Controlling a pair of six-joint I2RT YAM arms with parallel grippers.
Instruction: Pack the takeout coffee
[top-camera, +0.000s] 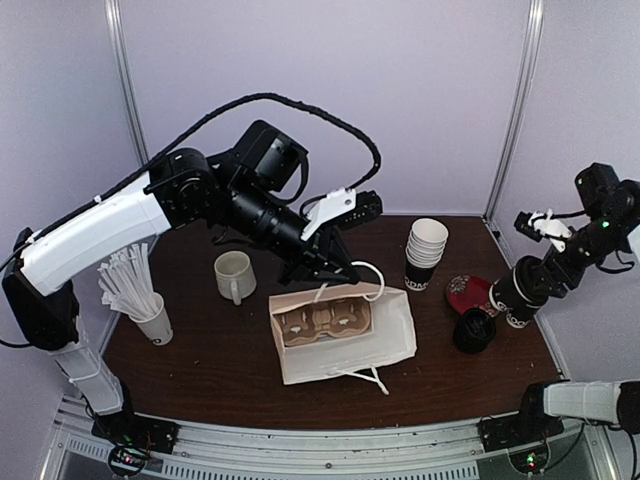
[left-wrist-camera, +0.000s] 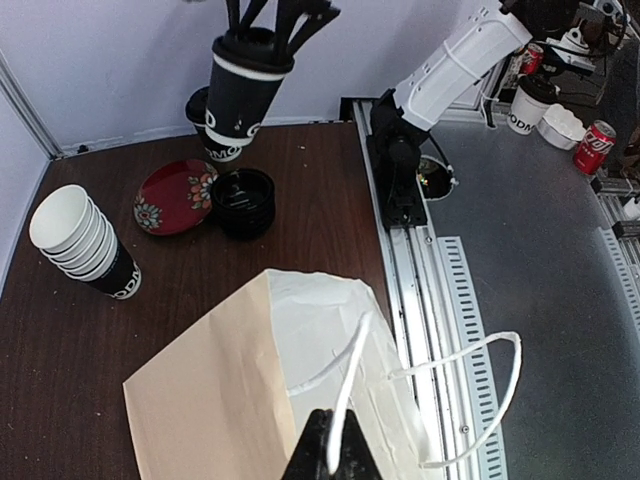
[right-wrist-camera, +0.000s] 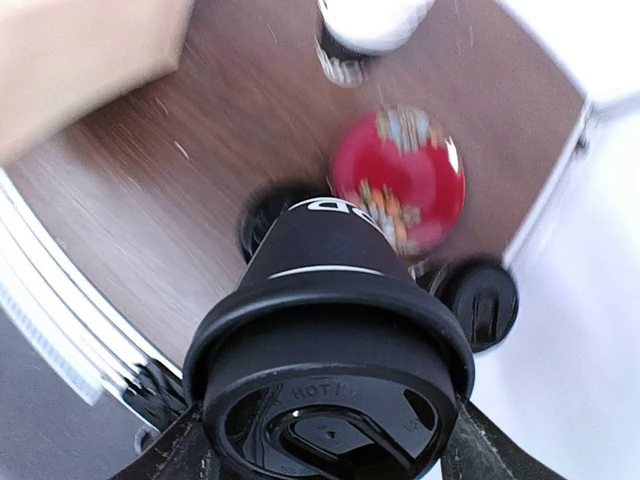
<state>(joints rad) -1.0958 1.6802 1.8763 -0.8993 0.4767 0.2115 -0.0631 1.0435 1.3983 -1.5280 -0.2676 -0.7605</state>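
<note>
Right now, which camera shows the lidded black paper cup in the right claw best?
Left wrist: the lidded black paper cup shows side-on, tilted, right claw gripping its lid end. Right wrist shows mostly its lid, close up. Top external shows it small, at the right edge.

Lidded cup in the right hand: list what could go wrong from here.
1. The right hand grips the cup at its lid end, tilted in the air; it might slip, or the lid might pop off.
2. The left hand pinches just one thin handle of the bag; the mouth could sag, or the bag could drag, as the cup goes into the carrier.
3. The stacked cups stand near the way to the bag and could be knocked.
</note>
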